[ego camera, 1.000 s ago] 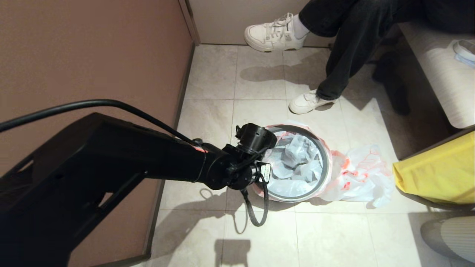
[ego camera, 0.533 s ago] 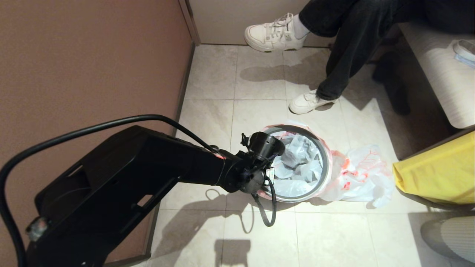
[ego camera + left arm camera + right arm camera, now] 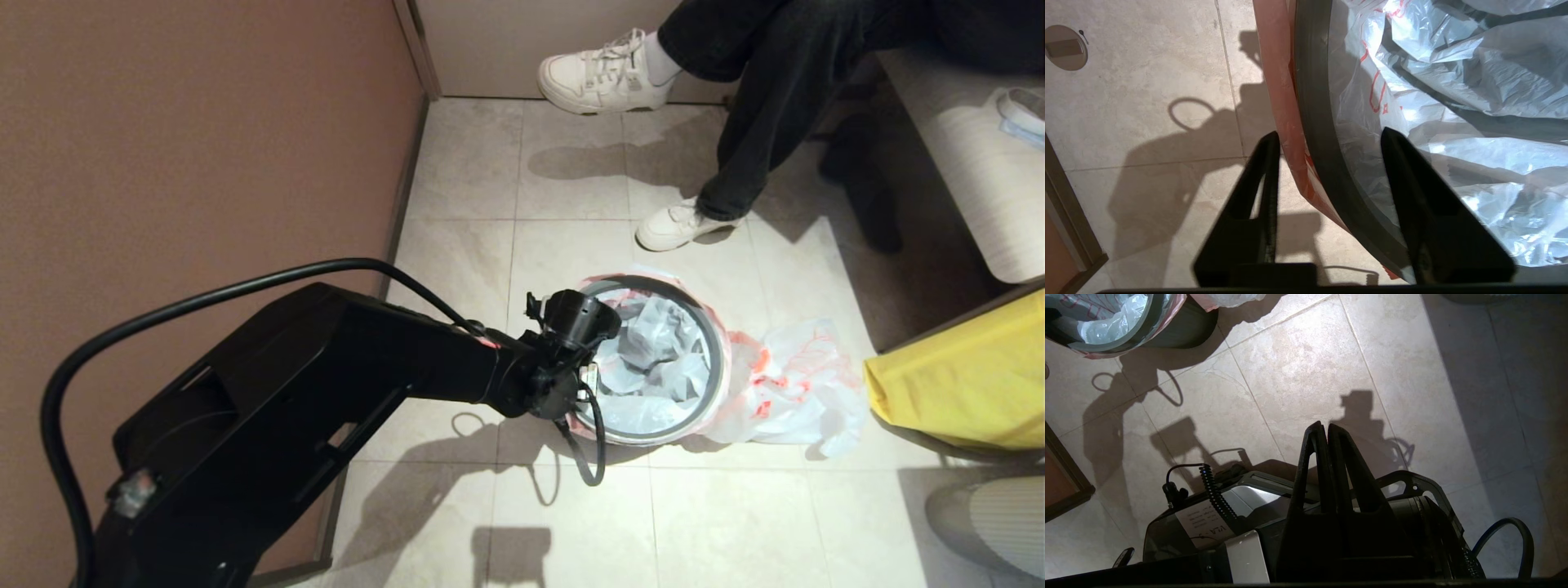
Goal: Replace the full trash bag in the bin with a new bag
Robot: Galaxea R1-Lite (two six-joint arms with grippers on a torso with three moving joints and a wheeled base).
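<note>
— What had moved since a second before?

— The left arm had swung lower, its wrist still at the bin's left edge. Nothing else on the floor had shifted.

— And the bin itself?

— It stood on the tiled floor, a small round dark tub with a grey hoop as rim. A thin whitish bag with a pink-red edge lined it, the edge folded down outside the hoop, and the film inside lay crumpled. I saw only film in there, so I took it for the new bag.

— What lay beside the bin?

— Loose film of the bag lining the bin lay on the floor touching the bin's right side, a whitish heap with red print.

— The left pincer?

— The left pincer was spread, one finger outside the rim above the floor and the other over the film inside, with hoop and pink edge between them. It pinched nothing.

— The right one?

— The right pincer was pressed together and empty, parked above the robot's base, well apart from the bin.

— Anything around?

— A brown wall on the left, a seated person's white shoes beyond the bin, and a yellow bag at the right.
</note>
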